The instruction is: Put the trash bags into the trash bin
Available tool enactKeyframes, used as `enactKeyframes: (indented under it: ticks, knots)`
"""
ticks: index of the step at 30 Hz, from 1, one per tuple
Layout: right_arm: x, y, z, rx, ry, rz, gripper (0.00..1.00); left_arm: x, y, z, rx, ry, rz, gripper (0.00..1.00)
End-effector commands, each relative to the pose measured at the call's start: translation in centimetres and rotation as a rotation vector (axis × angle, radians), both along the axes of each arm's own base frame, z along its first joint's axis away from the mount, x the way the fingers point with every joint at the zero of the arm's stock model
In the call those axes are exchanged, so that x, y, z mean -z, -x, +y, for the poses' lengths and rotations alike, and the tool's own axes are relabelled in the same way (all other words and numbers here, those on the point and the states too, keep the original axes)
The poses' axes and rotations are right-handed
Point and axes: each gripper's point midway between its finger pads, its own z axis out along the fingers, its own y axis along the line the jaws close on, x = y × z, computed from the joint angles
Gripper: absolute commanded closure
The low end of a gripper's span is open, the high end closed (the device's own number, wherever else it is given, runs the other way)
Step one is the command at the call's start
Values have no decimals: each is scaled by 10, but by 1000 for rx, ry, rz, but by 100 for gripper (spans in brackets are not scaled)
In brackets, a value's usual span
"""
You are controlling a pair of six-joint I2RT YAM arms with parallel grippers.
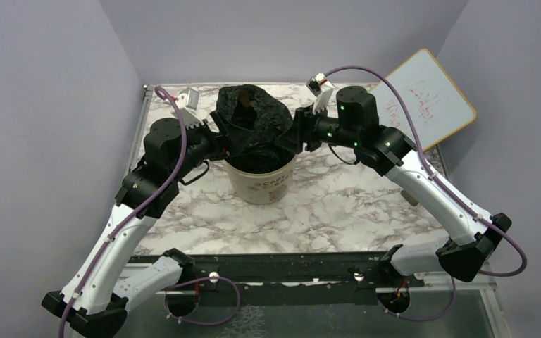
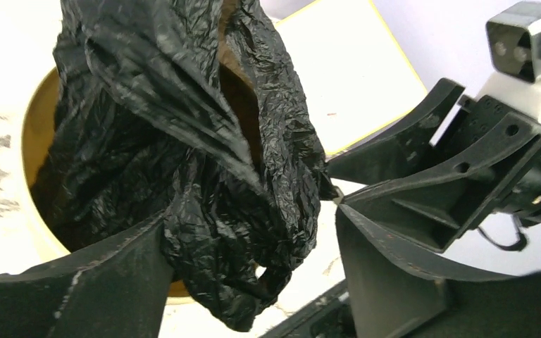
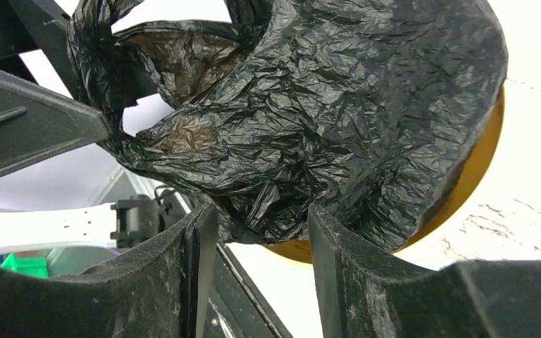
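Trash bag (image 1: pixel 252 116): lower part inside, top billowing above the rim; I judge it needs pushing down.
Trash bin (image 1: pixel 260 184): upright between my arms.
Left gripper (image 2: pixel 250 218): jaws wide, bag hanging between.
Right gripper (image 3: pixel 260 211): half-narrowed around a fold; I cannot tell if it grips.

Arm links (image 1: pixel 123 236): white shells, black joints
Cables (image 1: pixel 182 137): purple
Fingers (image 3: pixel 366 282): matte black, scuffed
Wrist lights (image 1: pixel 330 134): green, 1 o'clock
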Motion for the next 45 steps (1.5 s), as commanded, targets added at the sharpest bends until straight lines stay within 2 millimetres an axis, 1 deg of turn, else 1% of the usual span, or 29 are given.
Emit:
enactKeyframes:
  ticks: [1, 3, 6, 8, 10, 11, 13, 14, 16, 17, 19, 21, 22, 23, 25, 27, 28, 30, 32, 34, 36, 37, 39, 41, 43, 45]
  knots:
    - [-5, 6, 14, -89, -31, 3, 46, 4, 5, -2, -27, 131, 90, 26]
    - [-2, 6, 15, -91, -26, 10, 46, -1, 3, 1, -61, 191, 77, 36]
    - [-5, 8, 14, -96, -31, 6, 46, -9, -1, 8, -115, 249, 40, 42]
    - [-9, 10, 13, -106, -36, -12, 45, -13, -6, 8, -126, 260, 25, 44]
    - [-14, 15, 11, -133, -29, -40, 43, -15, -11, 5, -123, 257, 19, 52]
    - [-16, 17, 9, -141, -20, -56, 43, -15, -13, 4, -124, 255, 19, 59]
    - [-23, 17, 1, -127, 4, -95, 43, -14, -19, 6, -147, 243, 15, 84]
    - [-28, 14, -5, -97, 16, -120, 43, -15, -21, 10, -169, 232, 2, 92]
    - [-39, 6, -20, -11, 41, -186, 42, -20, -21, 21, -207, 201, -40, 96]
    - [-45, -2, -32, 53, 61, -226, 39, -23, -21, 27, -232, 180, -64, 100]
    - [-53, -19, -58, 205, 120, -296, 37, -29, -19, 40, -270, 120, -100, 100]
    - [-54, -36, -82, 350, 188, -332, 37, -30, -17, 48, -281, 34, -115, 100]
    - [-53, -41, -89, 395, 214, -334, 37, -30, -16, 48, -268, -12, -114, 100]
    - [-49, -45, -92, 414, 232, -327, 37, -27, -15, 46, -246, -51, -102, 100]
    - [-38, -52, -85, 411, 243, -288, 37, -21, -13, 41, -189, -132, -76, 100]
    - [-23, -60, -73, 412, 237, -213, 38, -18, -12, 39, -156, -195, -45, 100]
    - [-17, -63, -66, 409, 230, -176, 39, -18, -11, 38, -135, -220, -40, 100]
    - [-6, -69, -45, 355, 213, -128, 40, -22, -9, 37, -108, -252, -45, 100]
    - [1, -76, -27, 319, 190, -96, 40, -22, -9, 41, -124, -267, -37, 100]
    - [6, -87, -16, 320, 174, -87, 40, -24, -9, 46, -163, -246, -37, 100]
    - [11, -93, -5, 314, 149, -67, 41, -28, -7, 46, -153, -249, -63, 100]
    - [14, -92, 3, 279, 135, -57, 42, -27, -7, 47, -149, -264, -63, 100]
    - [18, -79, 24, 150, 96, -27, 43, -22, -7, 47, -140, -285, -51, 100]
    - [29, -64, 40, 28, 79, 22, 44, -19, -7, 44, -126, -284, -46, 100]
    - [45, -51, 51, -59, 82, 88, 44, -18, -9, 41, -115, -289, -50, 100]
    - [60, -44, 54, -90, 110, 135, 47, -16, -12, 37, -98, -301, -48, 100]
